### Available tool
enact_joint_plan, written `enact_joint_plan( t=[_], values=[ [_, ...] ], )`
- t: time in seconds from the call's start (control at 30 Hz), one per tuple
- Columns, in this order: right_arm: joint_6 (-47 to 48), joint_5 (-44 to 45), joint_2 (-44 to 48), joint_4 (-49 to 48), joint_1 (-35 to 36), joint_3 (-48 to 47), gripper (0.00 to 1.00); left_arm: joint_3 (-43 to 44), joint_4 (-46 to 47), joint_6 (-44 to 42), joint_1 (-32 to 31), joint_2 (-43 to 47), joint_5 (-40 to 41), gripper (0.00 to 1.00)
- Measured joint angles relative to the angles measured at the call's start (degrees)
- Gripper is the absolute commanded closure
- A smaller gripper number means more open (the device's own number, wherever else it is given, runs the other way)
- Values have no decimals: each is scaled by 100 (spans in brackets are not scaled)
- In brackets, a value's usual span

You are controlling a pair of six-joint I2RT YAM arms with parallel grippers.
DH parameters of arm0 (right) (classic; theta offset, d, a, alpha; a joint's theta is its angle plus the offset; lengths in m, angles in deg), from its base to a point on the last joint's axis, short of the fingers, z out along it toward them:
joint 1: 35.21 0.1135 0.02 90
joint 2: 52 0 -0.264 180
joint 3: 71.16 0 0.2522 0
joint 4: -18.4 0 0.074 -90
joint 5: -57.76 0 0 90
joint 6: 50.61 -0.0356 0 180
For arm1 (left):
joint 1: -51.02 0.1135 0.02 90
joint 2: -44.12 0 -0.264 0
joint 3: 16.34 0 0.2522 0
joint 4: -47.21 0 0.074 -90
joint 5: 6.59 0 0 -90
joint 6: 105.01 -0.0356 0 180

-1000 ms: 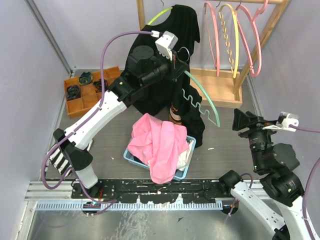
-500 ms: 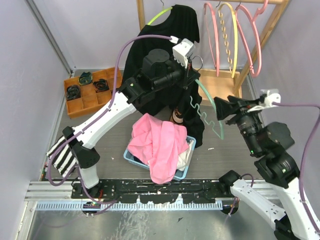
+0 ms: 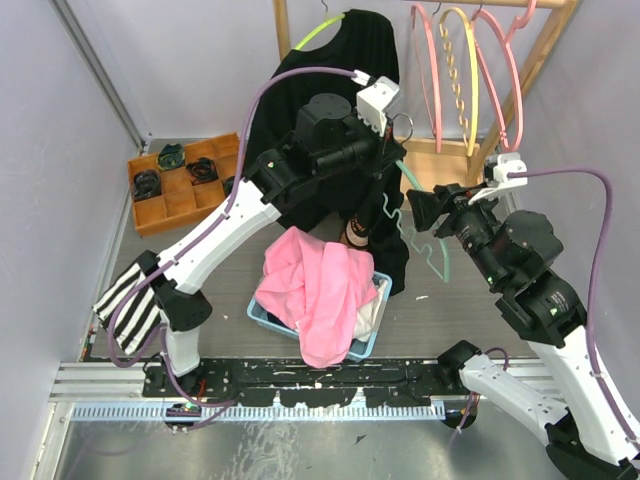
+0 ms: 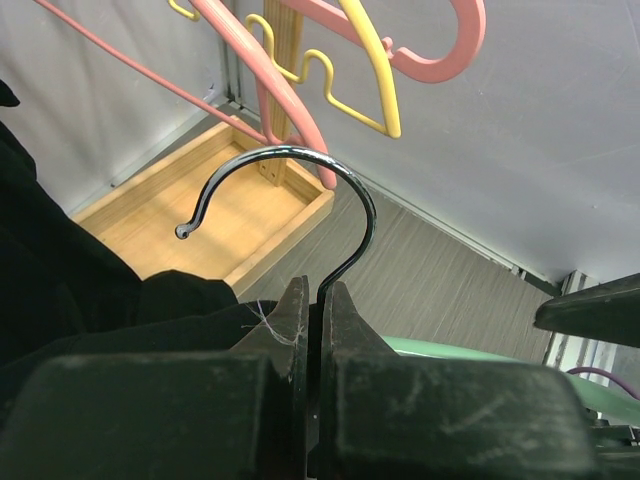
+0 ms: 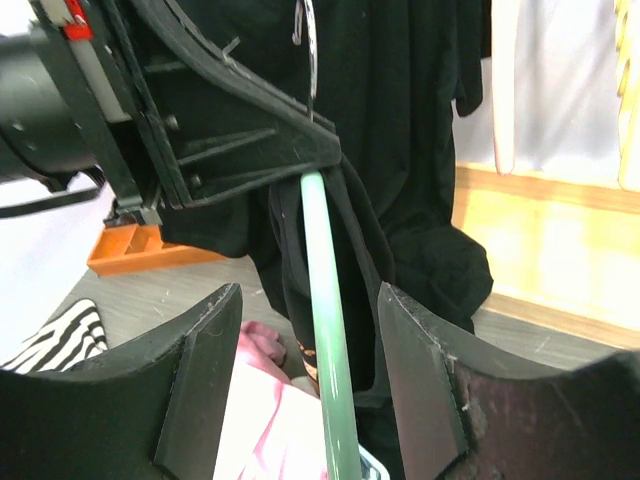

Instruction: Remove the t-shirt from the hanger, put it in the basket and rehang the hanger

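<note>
The left end effector [image 4: 318,300] is pressed together on the stem of the metal hook [image 4: 300,160], holding the mint-green hanger [image 5: 321,300] up above the counter [image 3: 230,270], in front of the wooden rack [image 3: 440,175]. The black t-shirt [image 3: 392,255] is on that hanger. Its fabric is bunched just under the hook and falls down behind the blue bin [image 3: 262,318], which is heaped with pink cloth [image 3: 310,285].

The right end effector [image 5: 315,385] is spread wide, one finger on each side of the hanger's bare green arm (the arm that slopes down towards this wrist camera). The bar runs through the gap between them. Neither finger seems to touch it, though the lower part of the bar is blurred and I cannot be sure. Black fabric hangs just behind the bar, beyond the spread fingers.
</note>
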Motion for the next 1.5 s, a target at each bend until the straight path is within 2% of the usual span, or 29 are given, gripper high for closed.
enact_joint_plan(
  t=[0.1,0.3,0.57,0.77,0.97,1.07,1.2,1.27,1.4,1.5],
  values=[
    [0,7,-59,181,0,0,38,92,-24,-4,-2,-42,7,100],
    [0,7,-48,330,0,42,47,138,-107,-20,-2,-66,24,100],
    [0,26,35,466,0,184,49,201,-129,-20,-15,-116,37,100],
    [7,28,20,498,0,203,62,201,-151,-22,-50,-118,35,100],
    [22,28,17,496,0,205,69,201,-153,-20,-70,-118,31,100],
    [24,28,4,496,0,205,78,201,-151,-20,-74,-118,26,100],
    [50,-24,-9,492,22,205,98,201,-162,-20,-74,-116,17,99],
    [52,-35,-2,494,22,208,99,201,-155,-17,-74,-118,13,88],
    [85,-11,2,492,22,208,99,197,-136,-2,-74,-116,2,57],
    [103,111,26,560,20,221,99,98,42,9,-76,-48,-20,46]
  ],
)
